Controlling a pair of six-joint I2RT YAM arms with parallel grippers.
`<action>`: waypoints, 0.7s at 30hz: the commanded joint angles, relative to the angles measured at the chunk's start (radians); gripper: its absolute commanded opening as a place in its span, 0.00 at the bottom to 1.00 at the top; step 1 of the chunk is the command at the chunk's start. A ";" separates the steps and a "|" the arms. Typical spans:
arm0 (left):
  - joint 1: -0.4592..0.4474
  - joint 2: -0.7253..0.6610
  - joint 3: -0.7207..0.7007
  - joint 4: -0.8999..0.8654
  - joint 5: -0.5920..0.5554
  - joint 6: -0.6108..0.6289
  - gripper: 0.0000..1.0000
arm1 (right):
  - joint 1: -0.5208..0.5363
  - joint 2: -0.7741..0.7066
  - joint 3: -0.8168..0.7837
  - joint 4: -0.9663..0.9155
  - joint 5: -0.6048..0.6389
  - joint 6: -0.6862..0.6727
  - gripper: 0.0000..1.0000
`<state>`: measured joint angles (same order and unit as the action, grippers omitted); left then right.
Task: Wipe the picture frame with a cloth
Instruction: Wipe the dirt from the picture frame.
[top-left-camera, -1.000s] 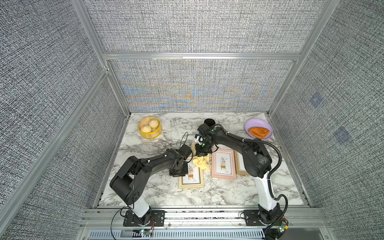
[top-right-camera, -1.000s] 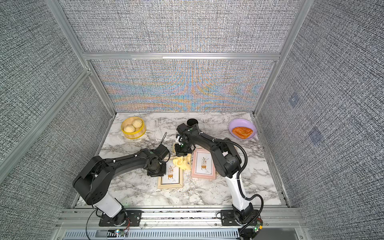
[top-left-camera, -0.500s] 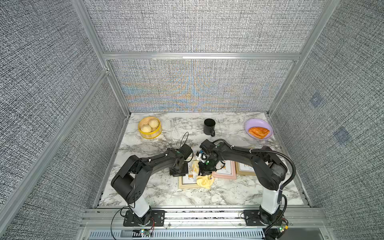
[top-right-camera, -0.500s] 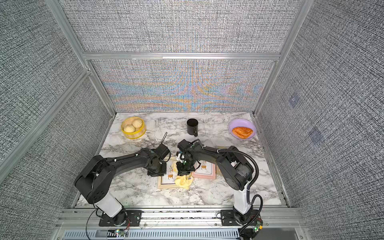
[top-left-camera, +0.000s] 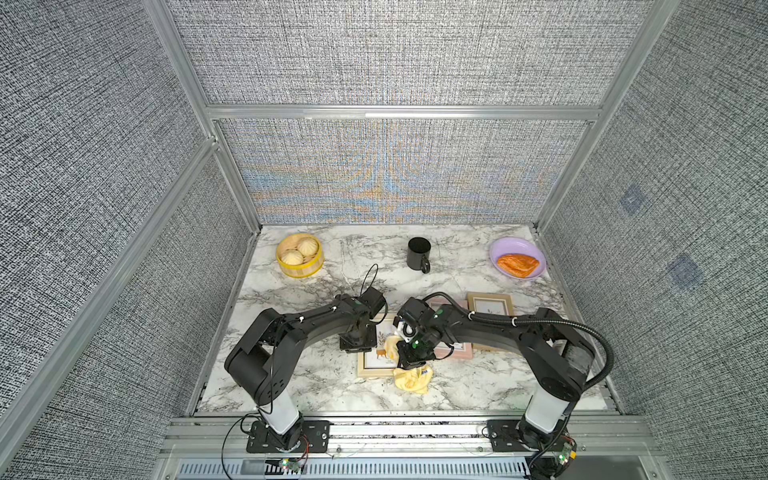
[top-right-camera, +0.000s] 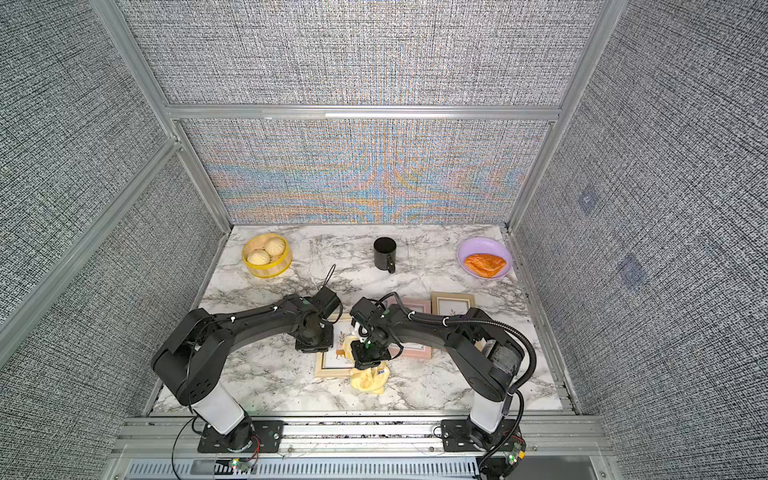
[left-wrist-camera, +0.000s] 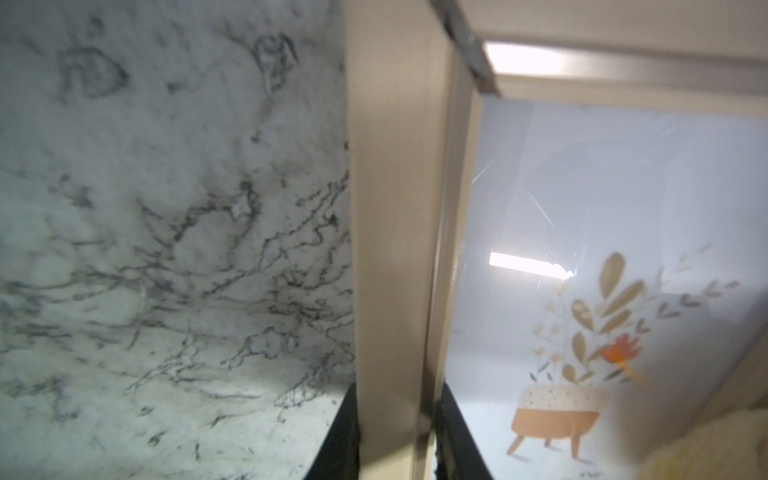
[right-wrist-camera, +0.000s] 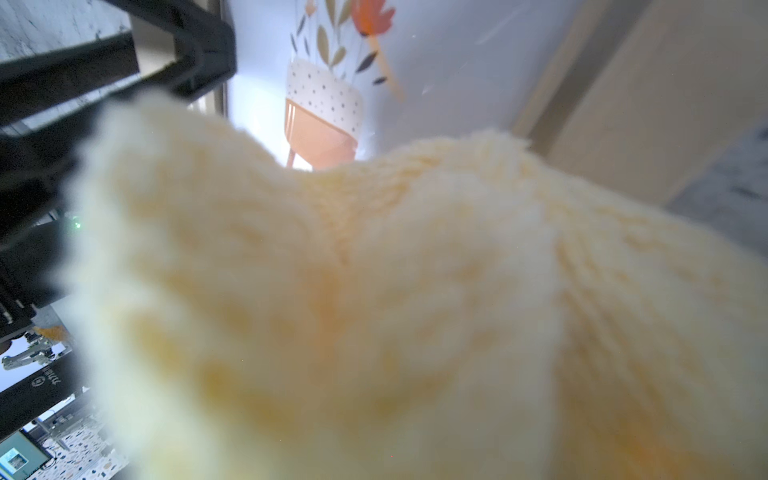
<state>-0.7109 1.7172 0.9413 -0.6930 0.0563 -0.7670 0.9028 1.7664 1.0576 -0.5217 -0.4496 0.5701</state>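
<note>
In the last second the cloth is pulled down the picture frame, from its top end to its bottom end. In both top views the cloth is now seen in the lower middle of the picture. It is at the lower right corner of the picture frame, and most of it is spilled onto the marble surface. One long wipe down the glass looks done. The cloth is nearly off the frame, so it likely has to be brought back up if more wiping is wanted.

The cloth is held by the right gripper, which is pinched tight shut on it. One side rail of the picture frame is squeezed between the two fingers of the left gripper, which is open only as wide as that rail. The frame is kept from sliding this way, and this hold is not changed in the last second.

No words can be read. A tiny blue tag is seen on the cloth, but it is too small to read. Small white letters are seen on a black robot part at the lower left of the right wrist view, but they are too blurred.
</note>
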 joint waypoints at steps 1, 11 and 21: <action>-0.005 0.071 -0.056 0.148 0.047 -0.051 0.00 | 0.012 0.005 -0.001 -0.087 0.000 0.023 0.00; -0.006 -0.016 -0.156 0.199 0.038 -0.157 0.00 | 0.029 -0.052 0.044 -0.109 0.082 0.050 0.00; -0.016 -0.065 -0.184 0.208 -0.016 -0.241 0.00 | 0.078 0.056 0.075 0.012 0.072 0.103 0.00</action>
<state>-0.7238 1.6119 0.8066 -0.5228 0.0299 -0.9253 0.9638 1.7931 1.1069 -0.5797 -0.3763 0.6445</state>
